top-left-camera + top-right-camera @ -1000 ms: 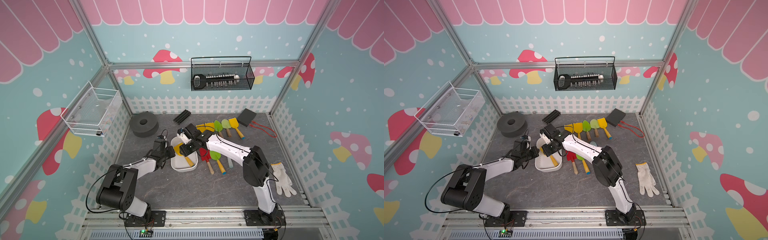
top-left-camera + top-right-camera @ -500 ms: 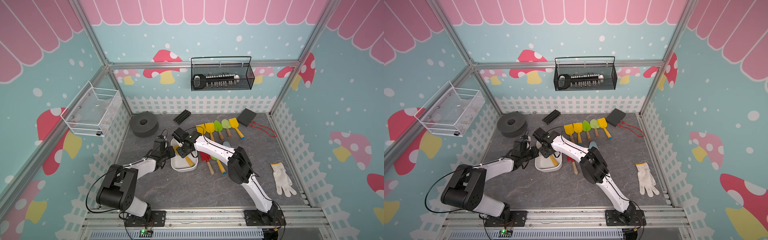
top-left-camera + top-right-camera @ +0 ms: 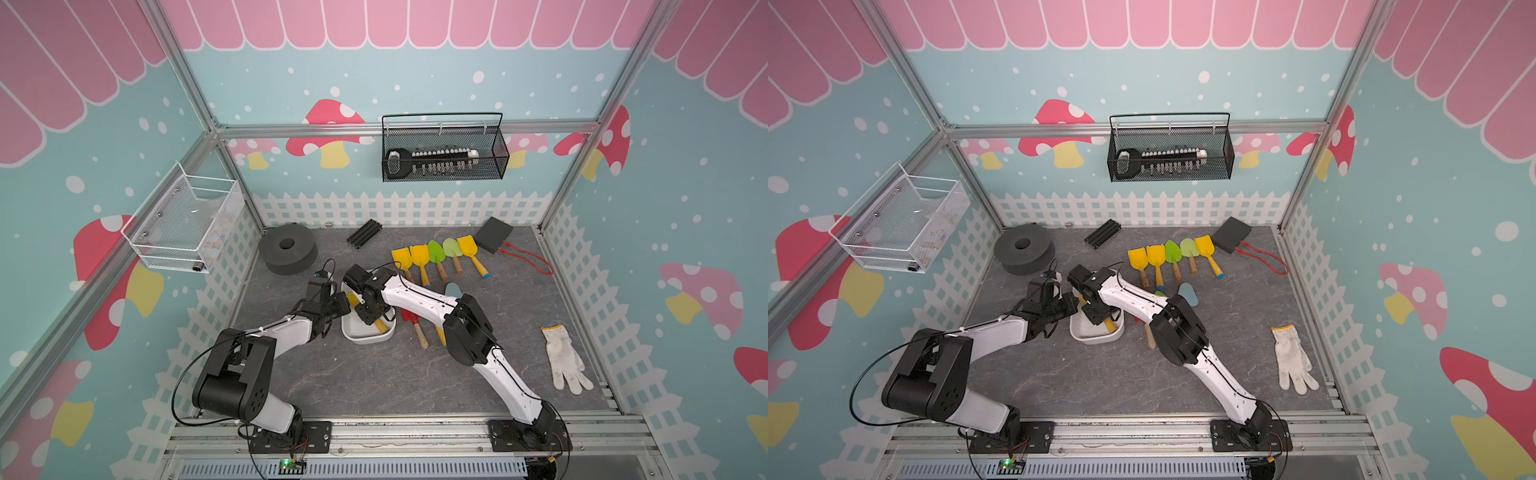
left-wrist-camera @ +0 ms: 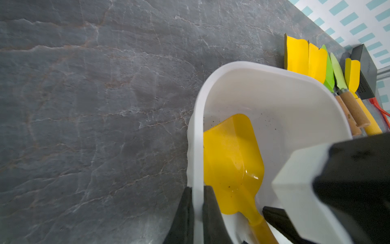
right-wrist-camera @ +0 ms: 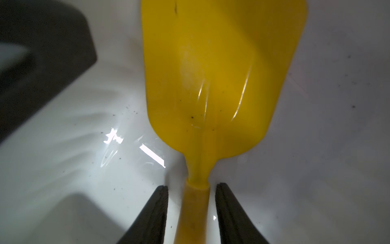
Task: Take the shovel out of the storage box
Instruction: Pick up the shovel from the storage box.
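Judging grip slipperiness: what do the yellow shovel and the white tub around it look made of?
The shovel: likely moulded plastic, glossy; sharp highlights streak its yellow blade. The storage box: likely plastic too, smooth and shiny; bright reflections on its plain white inside.

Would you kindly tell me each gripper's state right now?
Left gripper: shut on the storage box rim.
Right gripper: open, jaws straddling the shovel handle, not yet gripping.
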You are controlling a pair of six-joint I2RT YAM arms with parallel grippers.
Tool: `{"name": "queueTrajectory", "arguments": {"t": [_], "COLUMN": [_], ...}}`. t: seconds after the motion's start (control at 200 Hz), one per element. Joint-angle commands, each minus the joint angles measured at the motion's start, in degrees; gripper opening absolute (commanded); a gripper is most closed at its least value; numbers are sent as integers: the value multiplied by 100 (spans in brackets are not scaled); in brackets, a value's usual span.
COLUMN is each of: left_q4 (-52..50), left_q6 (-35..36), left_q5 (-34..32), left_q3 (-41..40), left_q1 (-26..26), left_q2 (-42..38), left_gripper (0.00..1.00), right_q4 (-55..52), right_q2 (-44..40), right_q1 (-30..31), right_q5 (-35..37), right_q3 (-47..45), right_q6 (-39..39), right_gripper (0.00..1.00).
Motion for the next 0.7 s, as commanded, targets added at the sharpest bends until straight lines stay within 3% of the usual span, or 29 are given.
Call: {"name": "queueTrajectory", "arguments": {"t": [0.0,0.365,0.695], "left_q4": [-146,-150,-143], "left_q6": [34,47,47], "left_q5": [53,25,36], "left_q3": [71,73,76], "left_q1": [-12,-13,-18], "left_q2": [128,135,146], "left_gripper": [1,1,1], "right_q4": [-342,-343,-343], "right_q2": [264,201,-129], "right_q1": [18,18,-13], "right_q5": [117,21,210], "right_q3": [236,365,375], "right_q6": [-69,-124,-149], "right_gripper": [39,10,1]}}
